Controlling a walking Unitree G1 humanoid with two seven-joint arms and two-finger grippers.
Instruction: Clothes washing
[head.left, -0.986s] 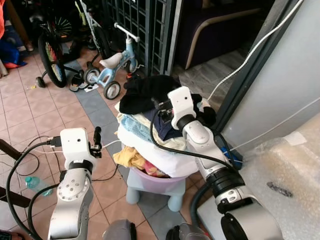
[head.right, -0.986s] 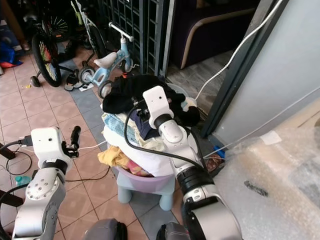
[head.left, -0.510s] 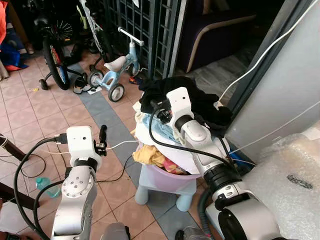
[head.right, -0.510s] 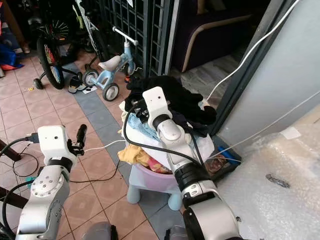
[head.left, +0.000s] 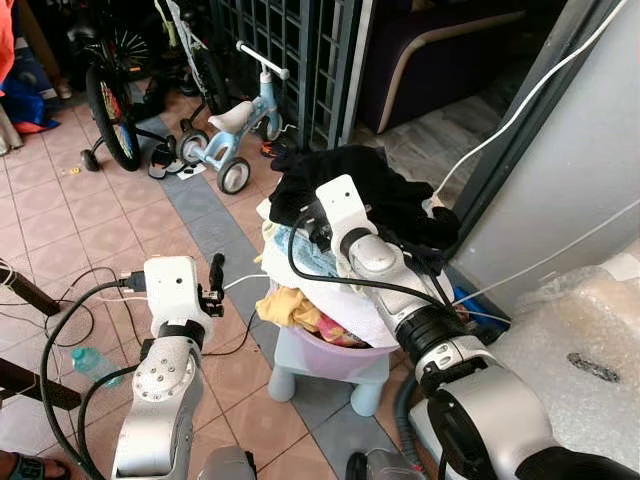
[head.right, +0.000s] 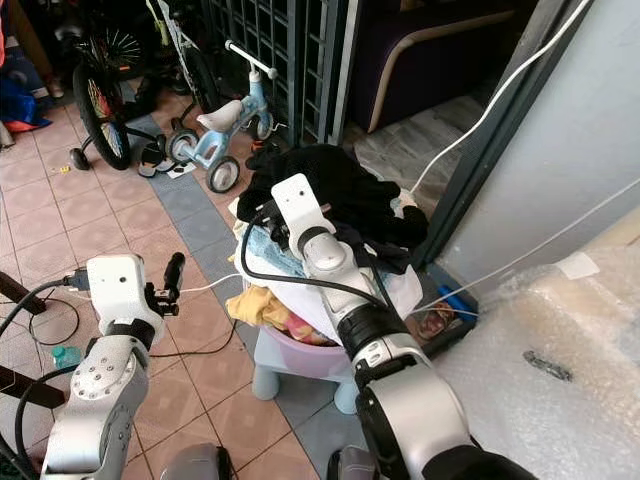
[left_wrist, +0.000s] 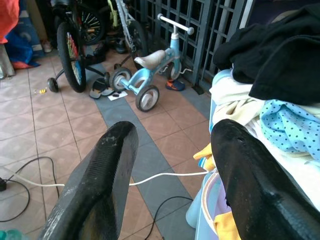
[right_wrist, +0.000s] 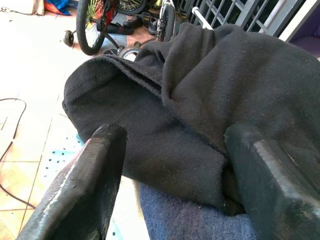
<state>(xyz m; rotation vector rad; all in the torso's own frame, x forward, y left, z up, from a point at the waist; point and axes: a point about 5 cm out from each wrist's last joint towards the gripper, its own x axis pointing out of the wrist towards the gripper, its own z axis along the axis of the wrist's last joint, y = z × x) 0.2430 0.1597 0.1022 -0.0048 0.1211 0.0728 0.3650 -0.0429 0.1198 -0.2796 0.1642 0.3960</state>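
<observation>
A pink laundry basket (head.left: 335, 352) is set on a pale blue stool (head.left: 300, 365) on the tiled floor (head.left: 90, 230), close to the grey wall (head.left: 590, 170). The basket is heaped well above its rim with clothes: a black garment (head.left: 370, 195) on top, a light blue dotted cloth (head.left: 300, 250) and white cloth (head.left: 340, 305) beneath it, and a yellow piece (head.left: 290, 305) hanging over the rim nearest the left arm.

The right gripper (right_wrist: 170, 165) is positioned at the top of the heap, directly over the black garment. Its fingers (right_wrist: 87, 185) are spread apart, with the black fabric lying between them; nothing is clamped.

The left gripper (left_wrist: 170, 175) is held in the air beside the basket, on the side of the yellow piece, apart from the clothes. Its fingers (left_wrist: 100, 185) are spread apart and empty.

A white cable (left_wrist: 165, 176) is laid across the floor toward the basket. A light blue tricycle (head.left: 235, 130) and a bicycle (head.left: 110, 100) are parked farther back, by a dark metal grille (head.left: 290, 60).
</observation>
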